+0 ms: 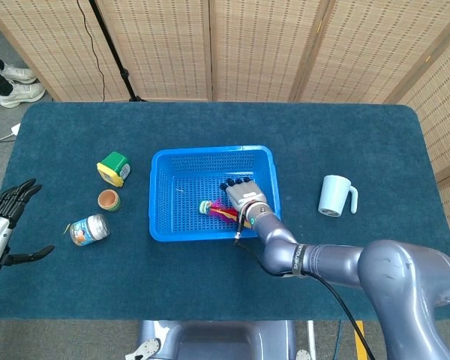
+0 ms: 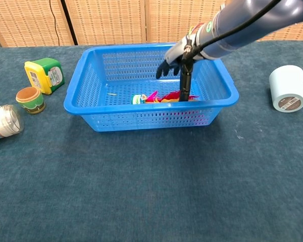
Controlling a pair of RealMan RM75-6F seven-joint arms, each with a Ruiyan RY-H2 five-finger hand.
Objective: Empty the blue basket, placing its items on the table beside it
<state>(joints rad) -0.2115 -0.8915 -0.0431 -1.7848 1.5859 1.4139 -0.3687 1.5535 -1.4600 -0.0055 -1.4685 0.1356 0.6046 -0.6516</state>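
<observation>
The blue basket (image 1: 212, 155) is rectangular perforated plastic with a flared rim, standing on dark blue felt-like table cloth (image 1: 210, 285). Inside it, near its front wall, lies a feathered toy (image 2: 164, 97) with red, pink and yellow plumes and a small pale round base. The right hand (image 1: 243, 196) hangs over the toy inside the basket, dark fingers spread, one reaching down to the feathers; whether it touches them I cannot tell. It grasps nothing. The left hand (image 1: 1, 234), far left of the basket, is splayed, empty and cut off by the frame edge.
</observation>
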